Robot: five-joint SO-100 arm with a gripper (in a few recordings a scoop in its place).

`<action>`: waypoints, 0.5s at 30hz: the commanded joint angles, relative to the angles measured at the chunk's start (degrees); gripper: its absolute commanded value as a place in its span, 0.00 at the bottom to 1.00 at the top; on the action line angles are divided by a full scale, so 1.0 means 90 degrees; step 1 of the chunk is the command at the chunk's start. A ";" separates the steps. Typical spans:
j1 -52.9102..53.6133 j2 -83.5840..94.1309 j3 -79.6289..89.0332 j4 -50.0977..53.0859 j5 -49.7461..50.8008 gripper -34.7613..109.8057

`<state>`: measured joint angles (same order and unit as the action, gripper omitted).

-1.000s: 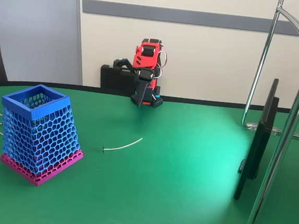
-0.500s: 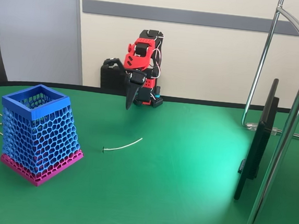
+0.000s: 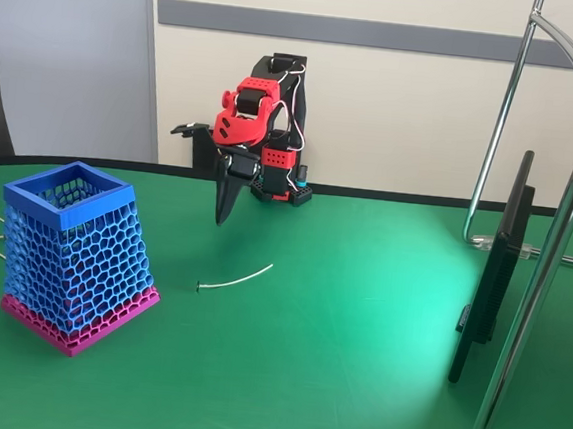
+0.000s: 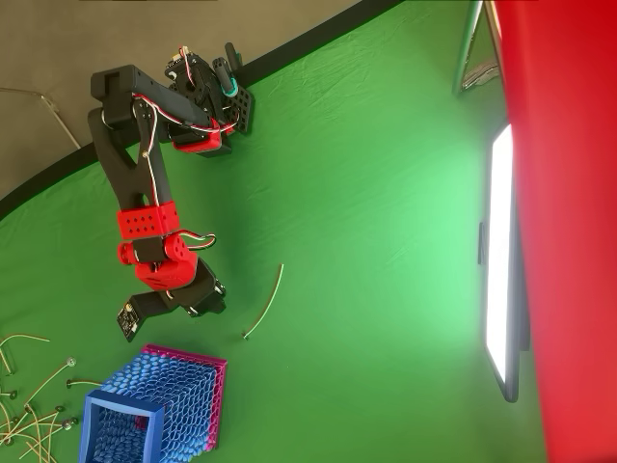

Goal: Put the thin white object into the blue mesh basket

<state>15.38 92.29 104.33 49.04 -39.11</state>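
White cord point(image 3: 234, 277) lies loose on the green surface point(image 3: 354, 361), well in from every edge, just right of the basket point(image 3: 72, 256) in the fixed view and apart from it; its small dark tip points toward the basket. In the overhead view the cord point(image 4: 264, 302) shows as a thin curved line to the right of both the arm and the basket's pink base. The basket point(image 4: 154, 410) stands upright near the surface's left edge in the fixed view, its open square rim up; the overhead view cuts off its lower corner. The fingers point(image 3: 225, 207) hang pointing down above the surface, behind the cord and clear of it, holding nothing. Their dark tips merge into one narrow point, so I cannot tell how far apart they are; from overhead the fingers point(image 4: 198, 301) are mostly hidden under the red wrist. Pale wires point(image 4: 29, 405) trail off the left edge beside the basket. A dark monitor point(image 3: 498, 268) stands edge-on at the right, with a chrome stand point(image 3: 555, 238) before it.
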 commanded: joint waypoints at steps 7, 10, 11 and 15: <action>0.0107 -0.1299 -0.1299 -0.0029 -0.0908 0.25; 0.0146 -0.1621 -0.1680 0.0225 -0.1123 0.25; 0.0156 -0.1729 -0.1826 0.0332 -0.1230 0.25; 0.0176 -0.2148 -0.2510 0.0732 -0.1299 0.30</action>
<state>16.61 73.48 86.22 54.23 -50.19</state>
